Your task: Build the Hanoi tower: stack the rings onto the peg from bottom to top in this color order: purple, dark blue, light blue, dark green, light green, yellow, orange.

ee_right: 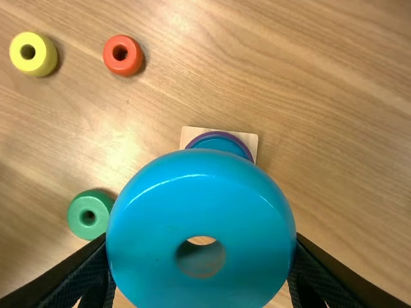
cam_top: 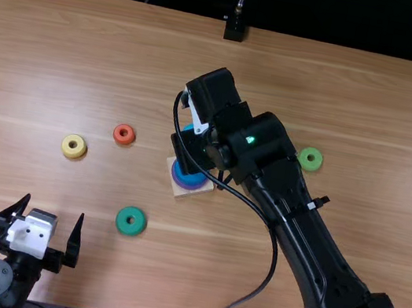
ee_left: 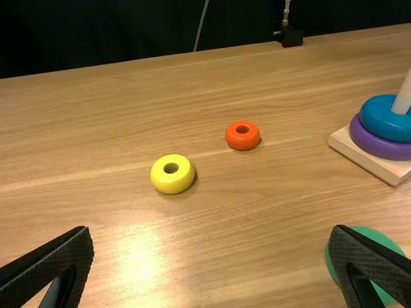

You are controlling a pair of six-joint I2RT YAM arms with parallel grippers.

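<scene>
Right jaws [cam_top: 190,151] of mine clasp the fat, glossy light blue ring [ee_right: 199,192]; my flat, rough-textured left jaws [cam_top: 54,206] gape above the wood-grained bench [cam_top: 373,112].

Light-blue ring [ee_right: 199,212], orange ring [ee_left: 243,143]
</scene>
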